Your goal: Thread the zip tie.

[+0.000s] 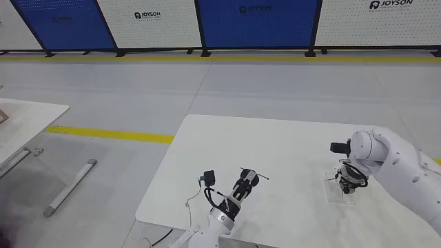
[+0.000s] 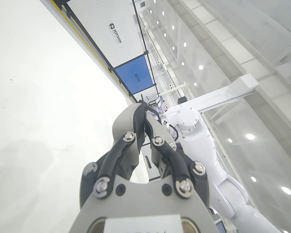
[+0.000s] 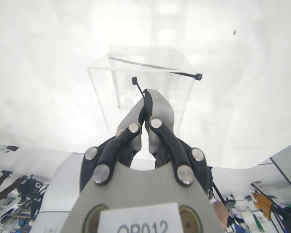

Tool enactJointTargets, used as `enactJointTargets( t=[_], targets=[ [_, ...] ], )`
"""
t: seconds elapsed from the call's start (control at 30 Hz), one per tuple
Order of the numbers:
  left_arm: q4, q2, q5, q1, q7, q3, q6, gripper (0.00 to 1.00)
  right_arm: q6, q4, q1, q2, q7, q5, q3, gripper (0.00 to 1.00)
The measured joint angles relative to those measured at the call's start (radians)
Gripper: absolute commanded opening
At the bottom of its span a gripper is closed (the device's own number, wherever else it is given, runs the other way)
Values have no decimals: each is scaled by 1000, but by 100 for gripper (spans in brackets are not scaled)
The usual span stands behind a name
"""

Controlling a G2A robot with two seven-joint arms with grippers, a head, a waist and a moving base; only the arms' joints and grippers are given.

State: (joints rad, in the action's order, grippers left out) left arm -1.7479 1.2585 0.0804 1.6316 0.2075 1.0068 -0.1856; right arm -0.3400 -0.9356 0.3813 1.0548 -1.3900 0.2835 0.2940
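Note:
My left gripper (image 1: 246, 181) is near the table's front edge, shut on a black zip tie (image 1: 256, 173) that sticks out sideways past its tips. In the left wrist view the gripper (image 2: 143, 112) is tilted upward, and a thin end of the zip tie (image 2: 142, 99) pokes out beyond the pads. My right gripper (image 3: 145, 99) is shut on a second zip tie (image 3: 137, 85), whose square head points toward a clear box (image 3: 99, 90). A third zip tie (image 3: 184, 73) lies across the top of the box, its head hanging over one edge. In the top view the right gripper (image 1: 346, 179) hovers just over the clear box (image 1: 332, 191).
The white table (image 1: 289, 145) is bare between the two arms and behind them. Its front edge runs close to the left gripper. A small dark speck (image 3: 234, 32) lies on the tabletop beyond the box.

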Motion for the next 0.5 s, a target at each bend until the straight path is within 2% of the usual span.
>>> enactJointTargets(
  t=[0.23,0.5],
  targets=[
    [0,0,0,0,0,0,0,0,0,-77,31,-47,0,11,56,0],
    [0,0,0,0,0,0,0,0,0,-159,86,-101,56,-28,165,0]
  ],
)
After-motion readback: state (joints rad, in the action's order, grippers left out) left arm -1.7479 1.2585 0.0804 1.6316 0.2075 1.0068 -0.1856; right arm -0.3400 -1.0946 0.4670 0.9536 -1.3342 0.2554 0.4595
